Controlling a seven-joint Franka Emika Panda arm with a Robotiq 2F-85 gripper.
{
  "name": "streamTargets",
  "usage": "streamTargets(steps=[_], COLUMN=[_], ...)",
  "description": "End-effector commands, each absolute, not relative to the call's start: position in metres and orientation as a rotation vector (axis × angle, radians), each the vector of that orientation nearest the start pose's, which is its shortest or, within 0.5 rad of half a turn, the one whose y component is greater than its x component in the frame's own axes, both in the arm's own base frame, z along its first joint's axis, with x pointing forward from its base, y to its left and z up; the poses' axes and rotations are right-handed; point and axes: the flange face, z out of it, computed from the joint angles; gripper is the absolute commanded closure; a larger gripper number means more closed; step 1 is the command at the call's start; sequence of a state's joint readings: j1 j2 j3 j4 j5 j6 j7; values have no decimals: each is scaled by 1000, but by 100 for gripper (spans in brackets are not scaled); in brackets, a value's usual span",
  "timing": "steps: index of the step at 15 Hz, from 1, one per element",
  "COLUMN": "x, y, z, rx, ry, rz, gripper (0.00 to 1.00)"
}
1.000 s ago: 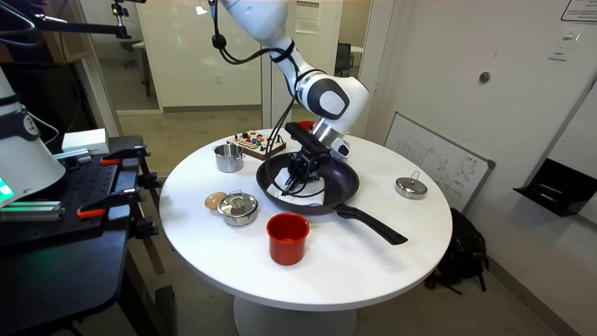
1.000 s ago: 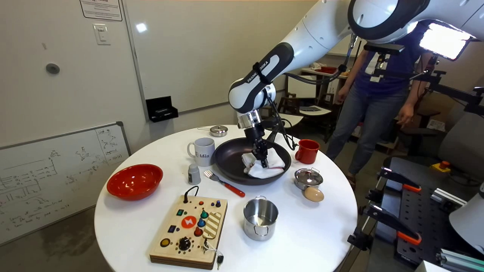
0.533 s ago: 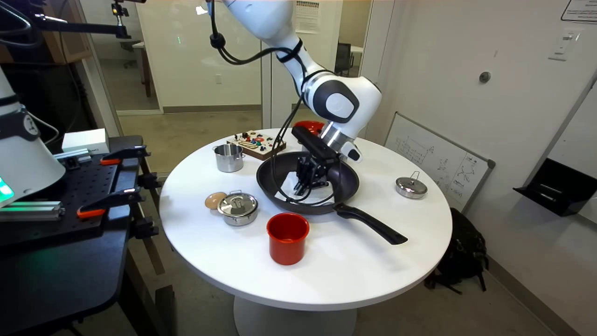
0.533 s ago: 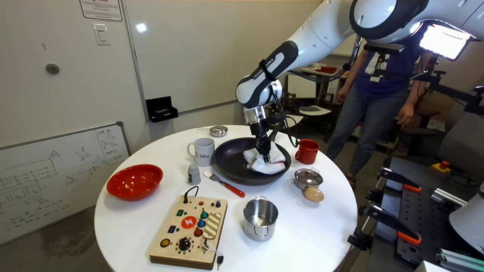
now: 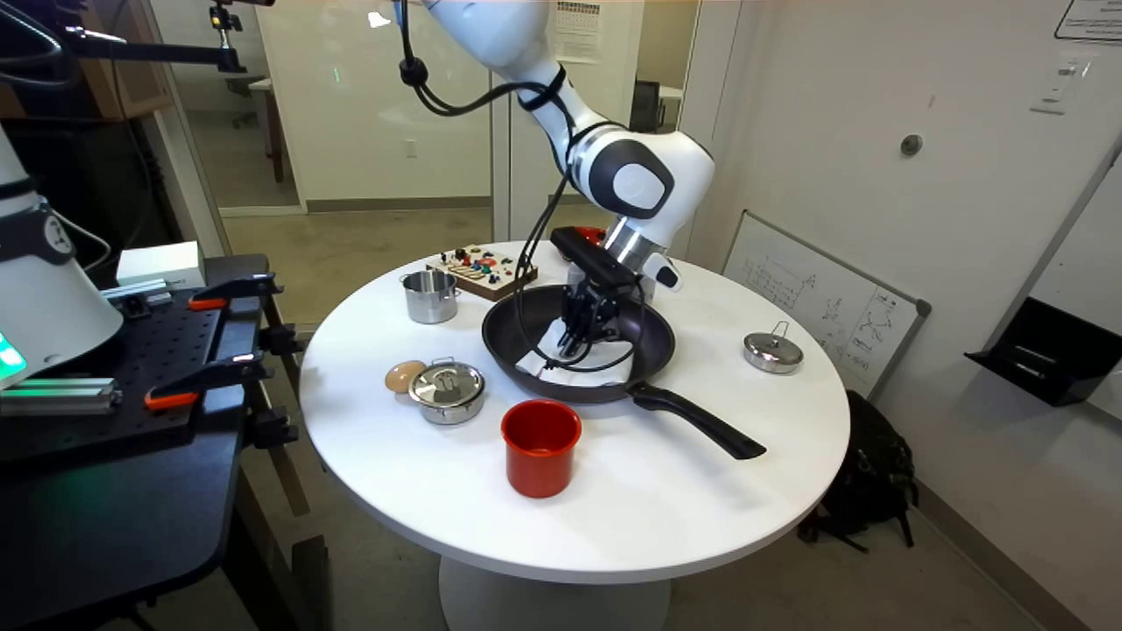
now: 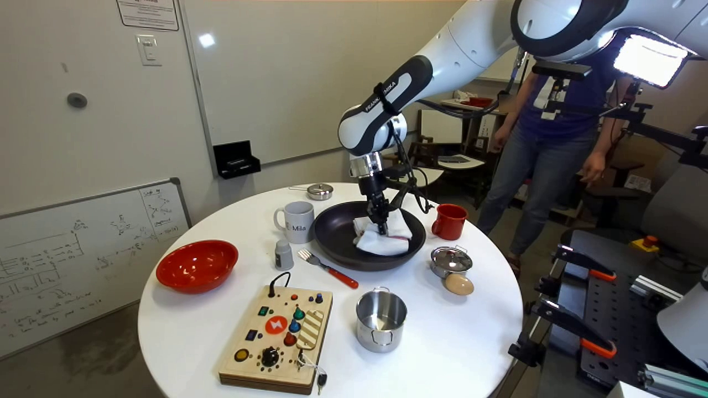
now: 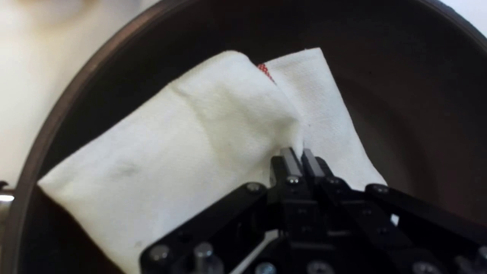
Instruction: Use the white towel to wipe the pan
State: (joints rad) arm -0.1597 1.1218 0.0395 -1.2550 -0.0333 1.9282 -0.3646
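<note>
Tool point(image 7: 299, 154) pinching white towel point(image 7: 167, 152), towel folded, lying inside dark pan point(image 6: 336, 229)

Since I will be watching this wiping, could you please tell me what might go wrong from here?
The hand pinches only part of the white towel, so it might bunch up or slip free. Nothing grips the handle of the pan, so pushing could slide it into the Mila mug close beside it. In an exterior view, cables appear to sag over the pan and might snag.
</note>
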Motion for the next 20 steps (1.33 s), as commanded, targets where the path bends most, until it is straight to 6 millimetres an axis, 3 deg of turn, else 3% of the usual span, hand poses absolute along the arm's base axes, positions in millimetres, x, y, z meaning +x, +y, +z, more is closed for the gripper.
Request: streamTargets(steps=[1, 7, 8, 10, 11, 12, 13, 20], x=[676, 675, 675, 674, 674, 674, 674, 673], y=[-85, -83, -83, -82, -82, -81, -81, -79], z=[59, 73, 74, 75, 75, 75, 75, 79], rx=[-2962, -2972, -2975, -2983, -2985, -2982, -2985, -2990], ry=[-359, -363, -362, -366, -360, -368, -367, -367], rz=[627, 631, 638, 631, 628, 633, 632, 620], gripper=[95, 94, 69, 64, 79, 52, 51, 3])
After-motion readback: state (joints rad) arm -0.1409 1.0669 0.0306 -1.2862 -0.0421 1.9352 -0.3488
